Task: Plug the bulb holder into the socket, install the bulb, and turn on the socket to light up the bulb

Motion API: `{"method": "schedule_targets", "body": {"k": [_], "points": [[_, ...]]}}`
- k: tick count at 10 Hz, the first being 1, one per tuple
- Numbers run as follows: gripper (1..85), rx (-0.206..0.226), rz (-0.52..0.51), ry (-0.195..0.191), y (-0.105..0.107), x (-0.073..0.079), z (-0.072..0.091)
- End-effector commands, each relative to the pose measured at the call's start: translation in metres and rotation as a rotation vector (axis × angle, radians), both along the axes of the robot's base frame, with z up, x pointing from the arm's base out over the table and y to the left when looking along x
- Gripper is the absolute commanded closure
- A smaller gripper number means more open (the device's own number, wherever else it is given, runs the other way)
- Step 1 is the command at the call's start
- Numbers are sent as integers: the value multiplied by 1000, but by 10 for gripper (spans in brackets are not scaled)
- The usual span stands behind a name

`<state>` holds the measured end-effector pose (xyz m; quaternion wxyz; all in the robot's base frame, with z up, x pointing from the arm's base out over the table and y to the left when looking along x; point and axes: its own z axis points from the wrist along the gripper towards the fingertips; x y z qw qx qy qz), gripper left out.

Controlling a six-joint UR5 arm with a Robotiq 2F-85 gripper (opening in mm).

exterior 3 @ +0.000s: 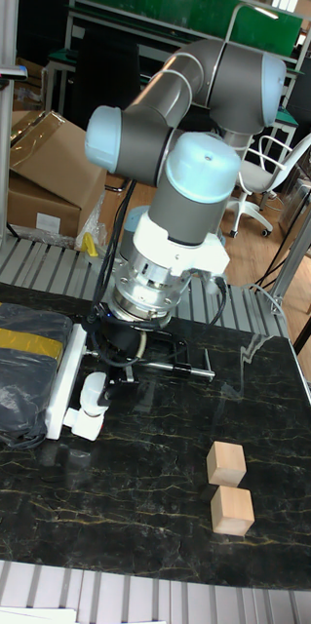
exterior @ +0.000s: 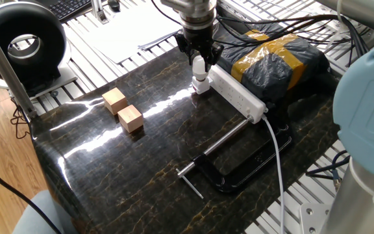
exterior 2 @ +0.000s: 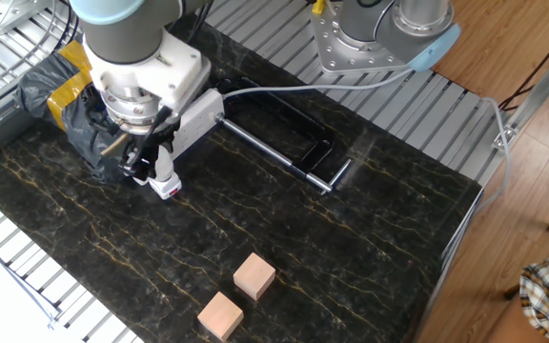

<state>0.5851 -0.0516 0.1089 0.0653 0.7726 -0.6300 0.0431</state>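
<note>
The bulb (exterior: 200, 65) is small and white with a rounded top, standing upright in the bulb holder (exterior: 200, 85) — a little white cube that sits at the end of the socket (exterior: 237, 95), plugged into its last outlet as far as the fixed views show. In the tall fixed view the bulb (exterior 3: 92, 387) and holder (exterior 3: 85, 417) read as one white stack just beside the strip's near end; the holder's threaded opening is hidden by the bulb.

The socket is a long white power strip lying diagonally on the dark marbled desk (exterior: 154, 156), its thick white cable (exterior: 279, 162) trailing off toward the desk's edge. Its switch is too small to make out.

The gripper (exterior: 199, 57) hangs straight down over the bulb, its black fingers (exterior 2: 139, 157) close on either side of the white dome. They look clamped on the bulb, though the contact itself is too small to see clearly.

Well apart from all this, two tan wooden blocks (exterior: 123, 110) sit side by side on the desk. A black clamp (exterior: 229, 166) lies on the desk by the strip's cable end, and a dark bag with yellow tape (exterior: 274, 58) rests behind the socket.
</note>
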Motion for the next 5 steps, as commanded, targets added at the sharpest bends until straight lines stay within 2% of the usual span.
{"method": "schedule_targets", "body": {"k": [1, 4, 5], "points": [[803, -5, -95, -10, 11, 3, 3], [807, 27, -159, -21, 0, 1, -9], [817, 16, -184, -30, -5, 1, -9]]}}
